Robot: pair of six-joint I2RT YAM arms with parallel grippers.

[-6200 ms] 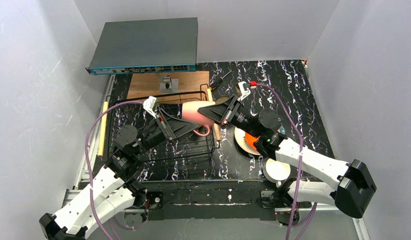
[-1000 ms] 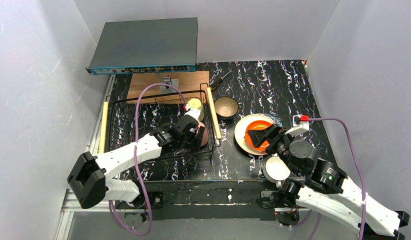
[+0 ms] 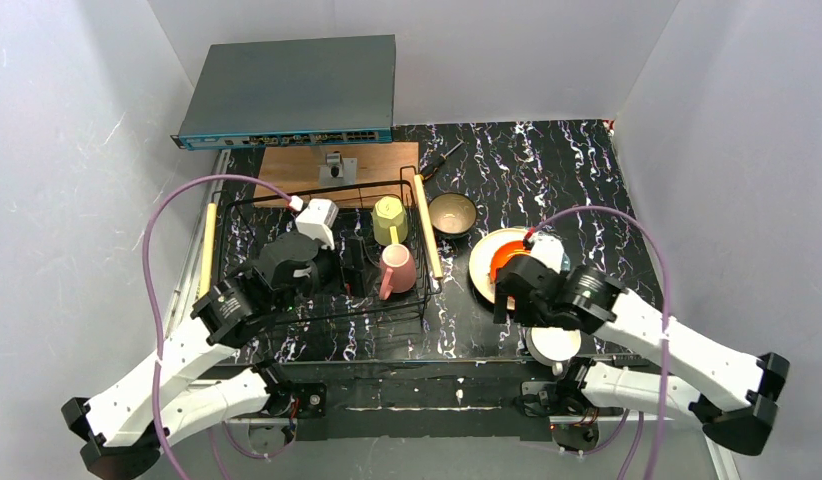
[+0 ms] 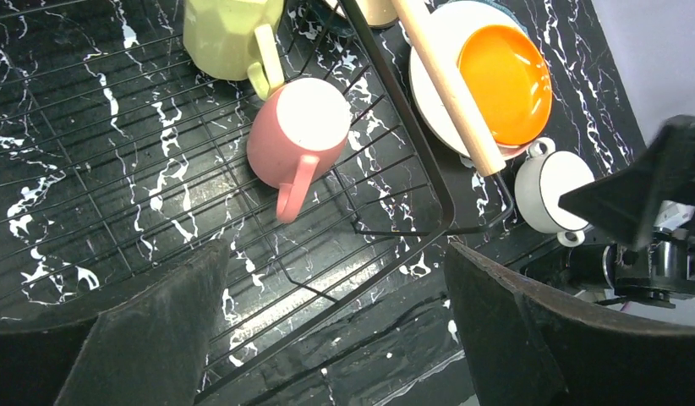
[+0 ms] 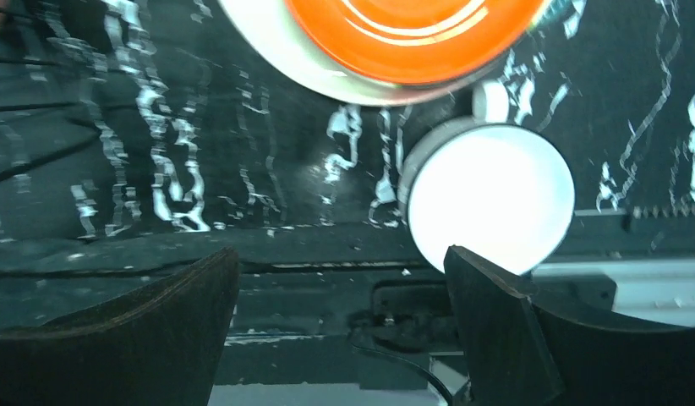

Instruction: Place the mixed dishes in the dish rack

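The dish rack point(image 3: 327, 318) sits on the left half of the table. Inside it, near its right side, the pink mug point(image 3: 397, 270) point(image 4: 298, 144) stands upside down with nothing holding it. The yellow-green mug point(image 3: 389, 220) point(image 4: 230, 34) is just behind it. My left gripper point(image 3: 353, 268) point(image 4: 336, 321) is open and empty, just left of the pink mug. Right of the rack, the orange plate point(image 3: 500, 262) point(image 5: 412, 30) rests on the cream plate point(image 3: 479, 268), with the bowl point(image 3: 453, 213) behind. My right gripper point(image 3: 504, 298) point(image 5: 340, 313) hangs open beside the white cup point(image 3: 554, 345) point(image 5: 489, 199).
A grey network switch point(image 3: 292, 90) and a brown wooden board point(image 3: 332, 165) lie behind the rack. Wooden rod handles point(image 3: 206, 255) point(image 3: 427, 225) run along the rack's two sides. White walls close in left, right and back. The near table edge is under the right gripper.
My left gripper opened, let go of the pink mug and drew back to the left. The right gripper swung from over the orange plate toward the near edge by the white cup.
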